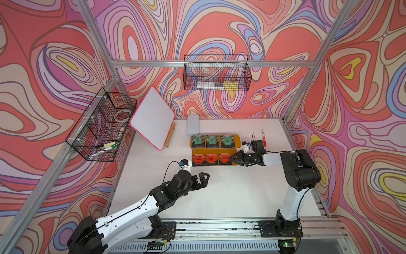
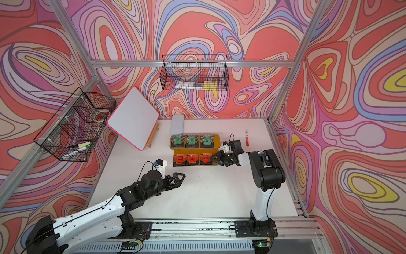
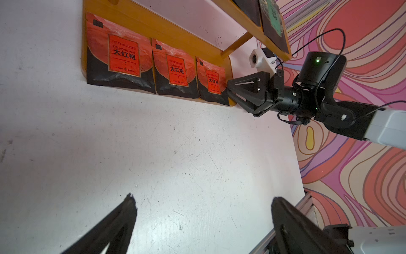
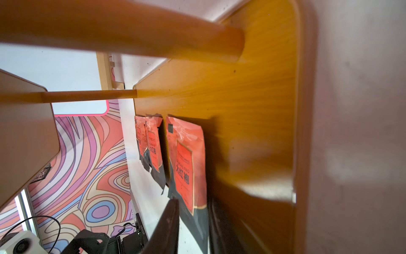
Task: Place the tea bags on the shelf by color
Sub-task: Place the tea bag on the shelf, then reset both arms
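The right gripper (image 1: 230, 158) was low and level at the end of the shelf (image 1: 237, 139). Its jaws were narrow and closed around the edge of an orange-red tea bag (image 1: 224, 158), the edge nearest to the tool. This bag lay on the lower board (image 1: 211, 151), directly ahead of the fingertips. Beyond it, in one line with the gripper, two other orange-red tea bags (image 1: 210, 158) lay side by side on the same board. Three green tea bags (image 1: 211, 140) lay in a row on the upper board (image 1: 238, 143), to the far side of the gripper and higher than it.

The left gripper (image 1: 203, 177) had its jaws spread wide and held nothing. It was over the white table (image 1: 230, 198), and the orange-red row lay ahead of it, apart from its fingertips.
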Robot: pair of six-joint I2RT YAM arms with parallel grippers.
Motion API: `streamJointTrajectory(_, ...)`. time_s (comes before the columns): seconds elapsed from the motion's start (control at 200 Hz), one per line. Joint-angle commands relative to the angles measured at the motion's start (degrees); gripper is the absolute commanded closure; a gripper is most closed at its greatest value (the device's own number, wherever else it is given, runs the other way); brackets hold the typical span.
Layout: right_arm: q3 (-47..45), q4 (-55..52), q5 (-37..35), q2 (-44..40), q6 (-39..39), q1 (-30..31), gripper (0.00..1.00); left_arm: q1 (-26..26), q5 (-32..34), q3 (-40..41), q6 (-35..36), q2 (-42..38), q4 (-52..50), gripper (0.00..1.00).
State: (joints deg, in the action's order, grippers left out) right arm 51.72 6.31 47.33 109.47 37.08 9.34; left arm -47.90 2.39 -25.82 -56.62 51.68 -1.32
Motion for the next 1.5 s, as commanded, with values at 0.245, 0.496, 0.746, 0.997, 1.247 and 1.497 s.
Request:
streamJointTrajectory(0.245,-0.90,-1.79,-2.70,-2.89,-1.36,0.07,0.73,0.35,1.27,0.73,-0.15,-1.12,-0.85,0.01)
streamJointTrajectory(0.496,-2.77,-2.06,-4.48,-5.76,-1.25,-1.45,0.72,0.39,1.47,0.42,0.02,-1.00,-0.89,0.01)
streamJointTrajectory(0.746,-7.00,-3.51,-6.69,-11.83,-2.21,-3.18,0.70,0.35,2.64,-0.33,1.69,-1.39,-2.26,0.01)
streamJointTrajectory(0.997,-11.08,-10.89,-12.90,-25.07,-5.79,-3.24,0.61,0.36,11.21,-6.14,12.71,-4.28,-9.92,0.01)
streamJointTrajectory(1.247,-14.92,-19.96,-26.30,-45.04,-9.53,-3.19,0.02,0.36,20.19,-7.42,32.13,-9.31,-7.02,0.01)
streamJointTrajectory(1.497,-16.17,-22.23,-34.72,-57.25,-14.71,-3.27,0.02,0.42,32.19,1.96,58.18,-11.72,18.51,0.01)
